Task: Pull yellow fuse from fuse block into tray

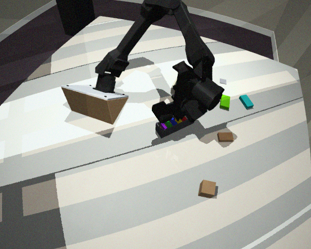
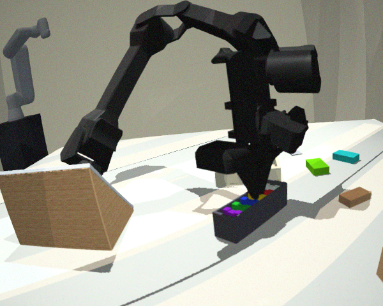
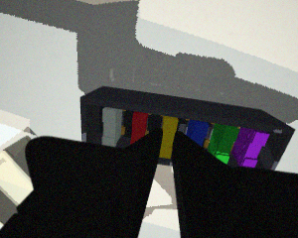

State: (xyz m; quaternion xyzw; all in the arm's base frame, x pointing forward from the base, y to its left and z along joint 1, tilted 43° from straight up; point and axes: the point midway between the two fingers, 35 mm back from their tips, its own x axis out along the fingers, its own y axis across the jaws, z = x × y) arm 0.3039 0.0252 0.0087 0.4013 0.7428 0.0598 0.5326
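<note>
Brown blk (image 1: 225, 137) lies btwn teal blk (image 1: 246, 101) & tan cube (image 1: 207, 188), all apart.
</note>
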